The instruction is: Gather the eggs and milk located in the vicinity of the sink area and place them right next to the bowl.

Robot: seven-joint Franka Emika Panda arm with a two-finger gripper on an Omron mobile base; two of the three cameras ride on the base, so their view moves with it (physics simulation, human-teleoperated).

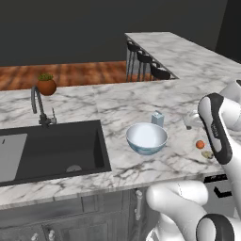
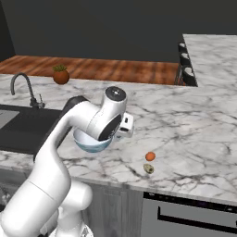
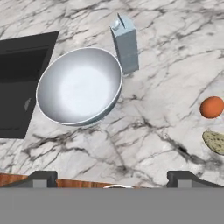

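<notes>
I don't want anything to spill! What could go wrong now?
The milk stands tall and narrow right beside the bowl, so a careless swing of the arm could tip it over. The open gripper hangs above the counter, and a low sweep might push the small orange egg off the edge.

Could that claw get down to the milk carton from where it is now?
Probably yes. The gripper is open, empty and above the counter, and the milk stands upright beside the bowl, its top uncovered. The bowl's closeness leaves little room on that side.
</notes>
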